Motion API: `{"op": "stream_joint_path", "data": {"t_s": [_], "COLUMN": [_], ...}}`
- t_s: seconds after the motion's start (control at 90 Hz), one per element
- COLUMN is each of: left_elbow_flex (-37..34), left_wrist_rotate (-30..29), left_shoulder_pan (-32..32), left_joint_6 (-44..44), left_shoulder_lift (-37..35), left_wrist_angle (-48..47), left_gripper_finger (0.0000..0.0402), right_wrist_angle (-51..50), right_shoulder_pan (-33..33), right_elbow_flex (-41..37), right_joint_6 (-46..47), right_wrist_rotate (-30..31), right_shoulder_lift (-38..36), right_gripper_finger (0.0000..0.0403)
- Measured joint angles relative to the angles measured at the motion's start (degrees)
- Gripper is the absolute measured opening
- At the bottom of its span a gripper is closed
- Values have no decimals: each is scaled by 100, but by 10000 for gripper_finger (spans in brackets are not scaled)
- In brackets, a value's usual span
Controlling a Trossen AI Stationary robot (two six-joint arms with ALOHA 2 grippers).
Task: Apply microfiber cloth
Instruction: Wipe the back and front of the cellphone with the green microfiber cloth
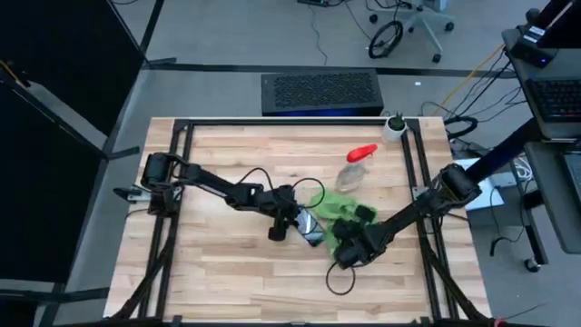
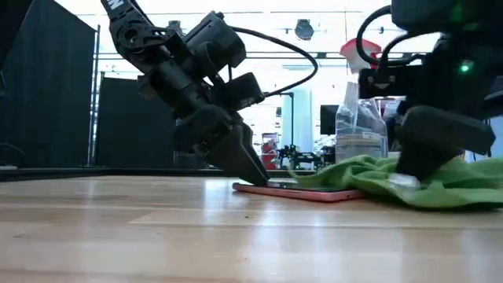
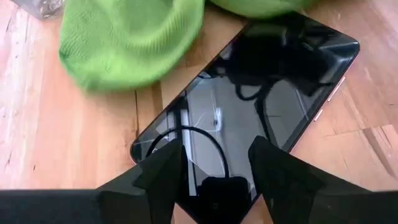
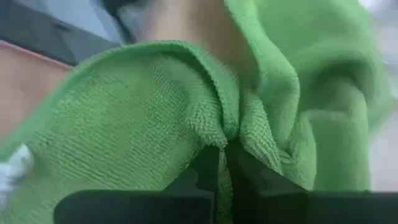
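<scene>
The microfiber cloth (image 1: pixel 338 205) is bunched on the worktop (image 1: pixel 218 263), beside the phone (image 3: pixel 249 106), and is pinched by the clenched right gripper (image 4: pixel 224 168). The left gripper (image 3: pixel 214 165) is spread apart, fingertips pressed on the phone's screen. A spray bottle (image 1: pixel 356 167) stands behind.
</scene>
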Motion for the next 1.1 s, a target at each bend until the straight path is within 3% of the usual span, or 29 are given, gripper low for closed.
{"op": "stream_joint_path", "data": {"t_s": [0.111,0.267,0.422,0.633,0.8,1.1], "left_elbow_flex": [-22,-26,-24,-18,-13,-17], "left_wrist_rotate": [2,66,75,86,143,208], "left_shoulder_pan": [0,7,9,7,65,136], "left_joint_6": [12,-12,-28,-1,4,6], "left_shoulder_lift": [2,7,8,13,14,13], "left_wrist_angle": [115,161,166,208,216,187], "left_gripper_finger": [184,184,184,184,184,184], "right_wrist_angle": [482,2288,3482,2956,2986,2081], "right_shoulder_pan": [23,-171,-450,-380,-99,265], "right_elbow_flex": [92,140,145,198,163,143], "right_joint_6": [-140,-1217,-2043,-1482,-1595,-1431], "right_wrist_rotate": [308,843,260,17,-65,-1166], "right_shoulder_lift": [-143,-53,359,676,571,170], "right_gripper_finger": [0,0,0,0,0,0]}}
